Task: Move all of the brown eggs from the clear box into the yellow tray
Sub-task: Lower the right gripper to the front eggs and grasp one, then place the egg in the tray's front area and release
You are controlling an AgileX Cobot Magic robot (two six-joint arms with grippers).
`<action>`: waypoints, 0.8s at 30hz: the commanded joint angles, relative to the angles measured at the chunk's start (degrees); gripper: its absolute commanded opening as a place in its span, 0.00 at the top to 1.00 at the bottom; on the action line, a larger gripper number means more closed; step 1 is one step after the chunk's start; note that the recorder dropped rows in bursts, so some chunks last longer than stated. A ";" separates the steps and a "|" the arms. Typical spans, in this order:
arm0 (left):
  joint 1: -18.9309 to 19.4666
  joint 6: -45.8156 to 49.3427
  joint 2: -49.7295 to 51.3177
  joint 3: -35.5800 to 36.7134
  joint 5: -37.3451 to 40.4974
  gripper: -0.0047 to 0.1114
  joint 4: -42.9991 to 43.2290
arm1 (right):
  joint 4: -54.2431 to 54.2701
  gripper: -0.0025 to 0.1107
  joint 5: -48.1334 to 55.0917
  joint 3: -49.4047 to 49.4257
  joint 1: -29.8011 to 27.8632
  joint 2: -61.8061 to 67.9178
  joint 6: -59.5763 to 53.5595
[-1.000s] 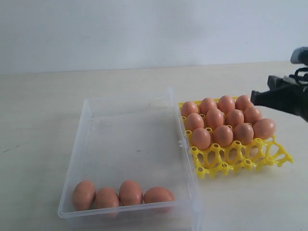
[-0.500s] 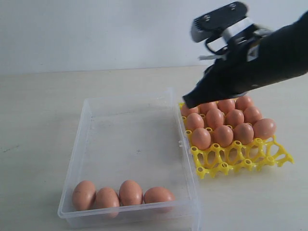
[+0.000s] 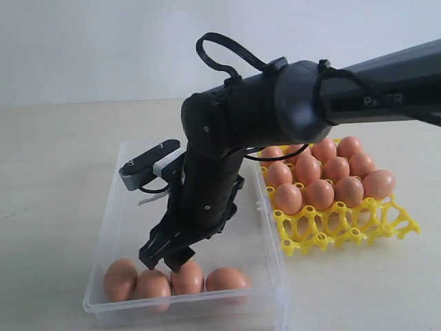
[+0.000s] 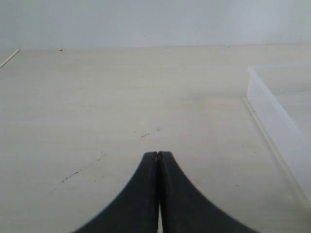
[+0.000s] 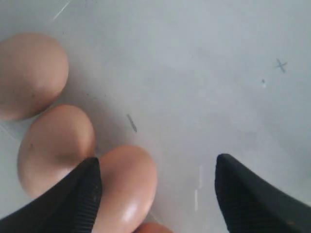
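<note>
Jaws spread wide, the right pincer (image 3: 165, 261) hangs over four brown eggs (image 3: 153, 284) lying along the clear box (image 3: 120, 200)'s near wall, lower left of frame, placed to straddle one. The yellow tray (image 3: 344, 224)'s front cups stand empty at right.

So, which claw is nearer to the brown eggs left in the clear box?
Right. The right claw, open, hangs just above the brown eggs inside the clear box. The left claw, shut, is over the table outside the box, apart from them.
</note>
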 commanded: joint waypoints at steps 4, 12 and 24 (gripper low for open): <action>-0.29 -0.33 -0.32 -0.23 -0.80 0.96 -0.32 | 3.21 0.41 6.35 -2.82 0.37 3.27 0.88; -0.29 -0.33 -0.32 -0.23 -0.80 0.96 -0.32 | 4.89 0.42 8.16 -2.82 0.74 3.74 1.84; -0.29 -0.33 -0.32 -0.23 -0.80 0.96 -0.32 | 2.97 0.42 7.53 -2.82 0.74 3.74 2.21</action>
